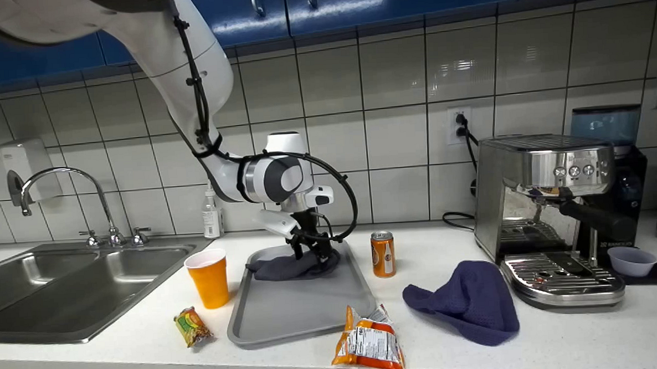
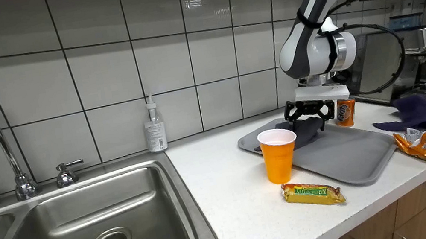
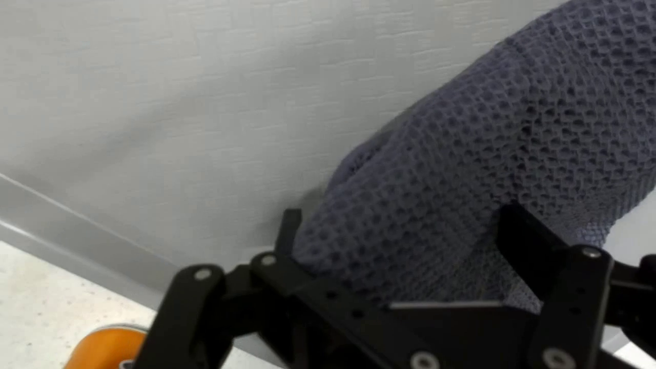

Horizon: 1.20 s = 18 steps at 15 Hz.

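Probably light, limp and unbreakable (the weave looks grippy), a dark textured cloth (image 3: pixel 451 154) lies bunched on a gray tray (image 1: pixel 301 319); spread gripper (image 3: pixel 401 212), its 2 fingers (image 3: pixel 525 238) flanking a fold worth pinching.

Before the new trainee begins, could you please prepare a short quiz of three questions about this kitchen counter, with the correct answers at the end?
1. What lies between the jaws of the open gripper?
2. True or false: the orange soda can stands outside the gray tray.
3. Which is nearest to the espresso machine: (a) orange plastic cup, (b) dark purple cloth, (c) wrapped snack bar?

Key:
1. A dark waffle-weave cloth.
2. True; it stands on the counter, beside the tray.
3. b
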Motion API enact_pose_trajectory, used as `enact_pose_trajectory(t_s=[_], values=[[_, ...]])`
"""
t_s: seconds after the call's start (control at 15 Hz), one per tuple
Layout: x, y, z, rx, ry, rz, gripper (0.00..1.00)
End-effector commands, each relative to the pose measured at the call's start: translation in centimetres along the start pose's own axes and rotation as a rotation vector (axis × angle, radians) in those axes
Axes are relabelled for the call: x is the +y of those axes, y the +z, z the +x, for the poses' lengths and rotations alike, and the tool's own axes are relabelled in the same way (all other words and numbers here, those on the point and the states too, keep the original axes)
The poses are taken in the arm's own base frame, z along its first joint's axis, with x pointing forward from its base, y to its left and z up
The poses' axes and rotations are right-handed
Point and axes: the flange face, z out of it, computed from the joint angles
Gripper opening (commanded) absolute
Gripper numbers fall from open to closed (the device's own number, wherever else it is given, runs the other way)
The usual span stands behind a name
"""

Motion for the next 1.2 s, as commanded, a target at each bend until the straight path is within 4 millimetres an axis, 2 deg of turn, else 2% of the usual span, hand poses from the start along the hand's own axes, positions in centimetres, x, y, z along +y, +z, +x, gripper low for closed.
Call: enact_pose_trajectory(t_s=[0.0, 0.53, 0.67, 1.13], values=[[-0.9, 0.3, 1.1, -0.001, 0.017, 0.015, 0.66], [-1.2, -0.9, 1.4, 0.014, -0.003, 0.027, 0.03], [-1.1, -1.5, 1.4, 0.017, -0.008, 0.030, 0.00], [0.0, -4.7, 1.2, 0.047, -0.022, 0.041, 0.02]])
